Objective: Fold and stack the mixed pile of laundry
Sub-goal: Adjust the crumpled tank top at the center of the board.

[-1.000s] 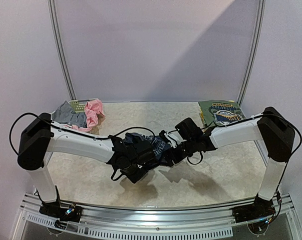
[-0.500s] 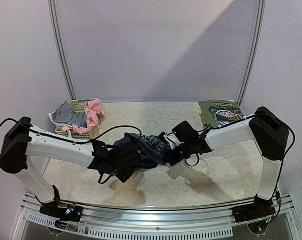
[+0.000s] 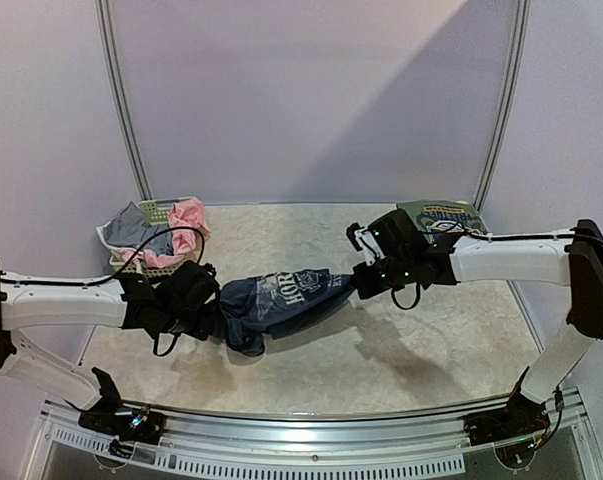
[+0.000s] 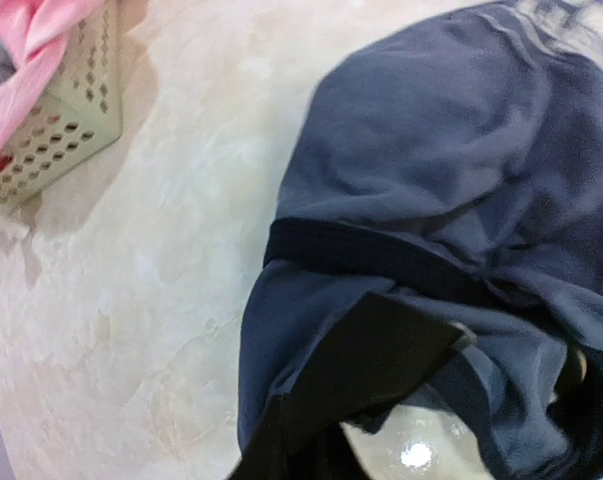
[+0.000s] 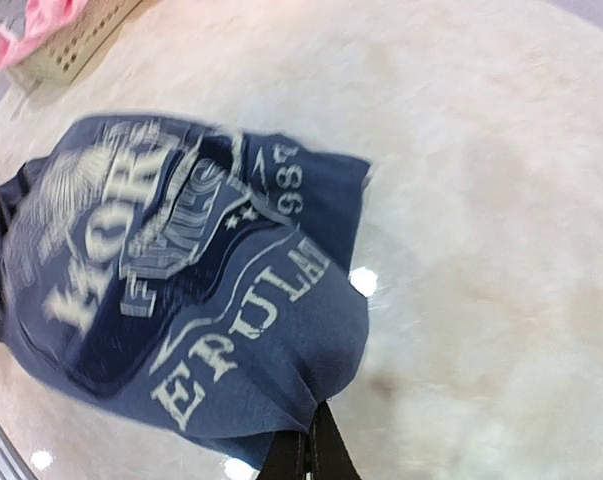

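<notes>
1. The navy printed tee (image 3: pixel 281 298), soft cloth with pale lettering, is drawn out long between the two arms over the middle of the marbled beige tabletop (image 3: pixel 321 375); its long axis runs across the table from near-left to slightly farther right; the print faces up.
2. The left gripper (image 3: pixel 219 318) is at the tee's left end and the right gripper (image 3: pixel 357 284) at its right end; both are pressed together and pinch the cloth; the left end sags in a bunch, and whether it touches the table cannot be told.
3. The right wrist view shows two dark fingers (image 5: pixel 326 462) closed side by side on the tee's edge and the lettering large but blurred; the top view shows the lettering smaller.
4. The left wrist view shows plain navy folds and a darker band (image 4: pixel 381 258); no print is seen there, and its own fingers cannot be made out under the cloth.
5. The top view shows the pale-green lattice plastic basket (image 3: pixel 157 211) at the far left holding a crumpled grey garment (image 3: pixel 131 228) and a pink garment (image 3: pixel 189 222), and a folded green printed tee (image 3: pixel 441 222) at the far right, well apart from the navy one.
</notes>
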`<action>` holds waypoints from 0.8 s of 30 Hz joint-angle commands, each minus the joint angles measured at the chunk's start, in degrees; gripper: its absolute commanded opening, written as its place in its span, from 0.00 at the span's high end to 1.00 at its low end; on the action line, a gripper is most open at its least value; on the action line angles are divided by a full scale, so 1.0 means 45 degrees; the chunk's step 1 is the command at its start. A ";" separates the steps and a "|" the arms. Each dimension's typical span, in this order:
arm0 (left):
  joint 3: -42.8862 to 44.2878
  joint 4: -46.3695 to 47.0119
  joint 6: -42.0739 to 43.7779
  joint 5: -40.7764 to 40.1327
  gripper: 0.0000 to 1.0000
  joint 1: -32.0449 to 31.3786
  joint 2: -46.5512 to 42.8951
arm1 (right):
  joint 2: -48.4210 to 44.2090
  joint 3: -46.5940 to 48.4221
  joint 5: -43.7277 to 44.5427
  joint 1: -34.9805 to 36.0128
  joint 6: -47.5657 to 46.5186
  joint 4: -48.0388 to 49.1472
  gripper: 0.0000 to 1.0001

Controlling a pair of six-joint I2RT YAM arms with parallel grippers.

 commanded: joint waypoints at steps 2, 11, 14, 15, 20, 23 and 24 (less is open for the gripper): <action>-0.0021 0.0271 -0.0534 -0.0092 0.69 0.0361 0.0169 | -0.0321 0.0447 0.1100 -0.0305 0.0143 -0.1150 1.00; 0.0100 -0.0586 -0.0223 -0.0558 0.23 -0.1861 -0.0966 | 0.0393 0.1460 0.0975 -0.0304 0.0208 -0.1765 0.70; 0.0233 -0.1407 -0.0568 -0.0642 0.23 -0.2567 -0.1386 | 0.0384 0.1559 0.1178 -0.0308 0.0269 -0.2026 0.50; 0.0246 -0.1552 -0.0598 -0.0627 0.23 -0.2872 -0.1549 | 0.0335 0.1533 0.1249 -0.0312 0.0310 -0.2126 0.46; 0.0190 -0.1537 -0.0497 -0.0399 0.23 -0.4290 -0.1698 | -0.0095 0.1258 0.1364 -0.0278 0.0626 -0.2556 0.31; 0.0187 -0.1394 -0.0526 0.0046 0.30 -0.4765 -0.1454 | -0.0610 0.0794 0.1249 -0.0204 0.0952 -0.2643 0.29; 0.0189 -0.1358 -0.0532 0.0138 0.32 -0.4932 -0.1333 | -0.0748 0.0652 0.1231 -0.0101 0.1021 -0.2669 0.29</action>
